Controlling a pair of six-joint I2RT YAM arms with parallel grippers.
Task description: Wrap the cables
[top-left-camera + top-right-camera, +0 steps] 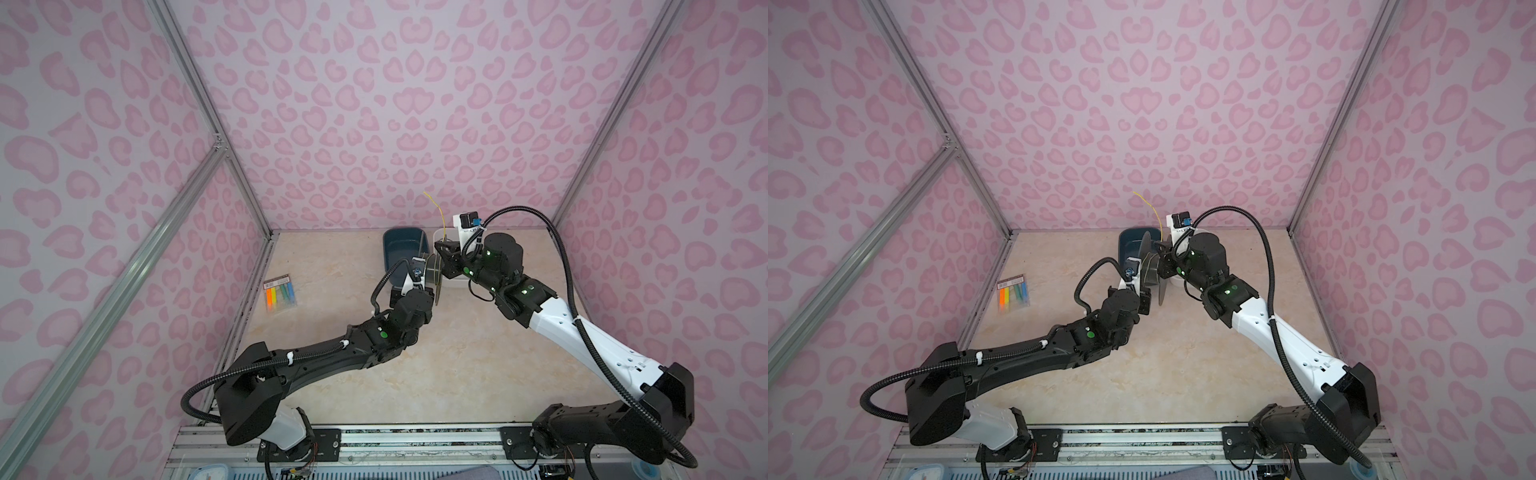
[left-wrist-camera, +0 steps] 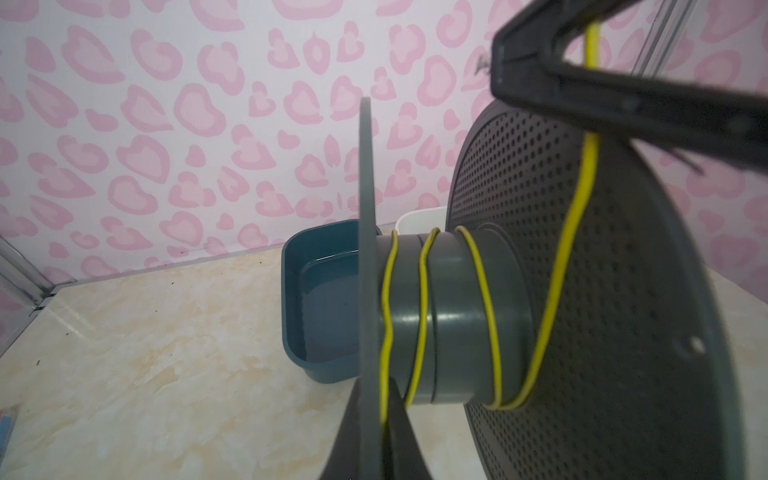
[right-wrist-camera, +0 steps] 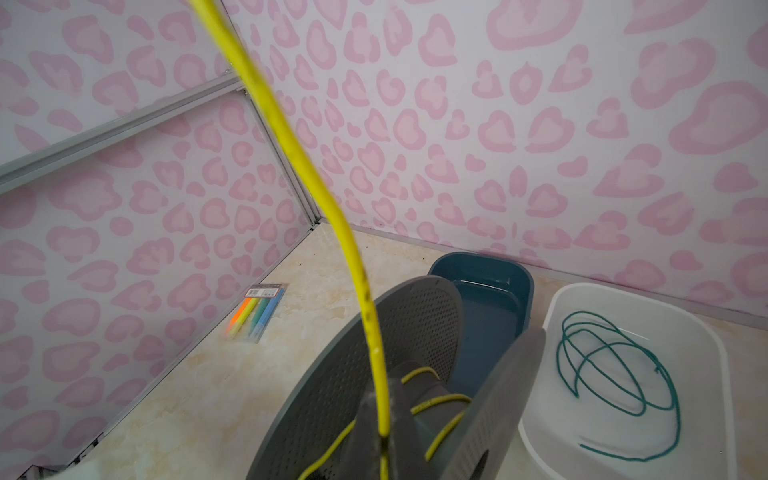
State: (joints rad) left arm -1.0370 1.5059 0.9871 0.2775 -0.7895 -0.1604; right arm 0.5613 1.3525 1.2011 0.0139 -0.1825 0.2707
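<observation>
- The left gripper [image 2: 372,424] is clenched on the rim of the thin flange of a grey spool [image 2: 457,316]. One finger lies on each face of the flange.
- The spool is held up in the air with its axle level, between the two grippers and just in front of the bins.
- The yellow wire [image 2: 422,311] makes three loose, spaced turns round the spool's hub. It then climbs along the inner face of the perforated flange.
- The right gripper [image 3: 384,440] is clamped on that wire just above the spool. The free end rises past it toward the back wall, as both top views show [image 1: 441,216].
- The dark blue bin [image 3: 482,262] sits on the table [image 1: 415,374] by the back wall. The wrist views show only its smooth floor.
- The white bin [image 3: 623,291] stands just beside the blue one. A thin green cord [image 3: 615,365] lies in it in loose, overlapping loops.
- A clear pack of coloured markers [image 3: 259,311] lies flat near the side wall on the left arm's side, well apart from the bins.
</observation>
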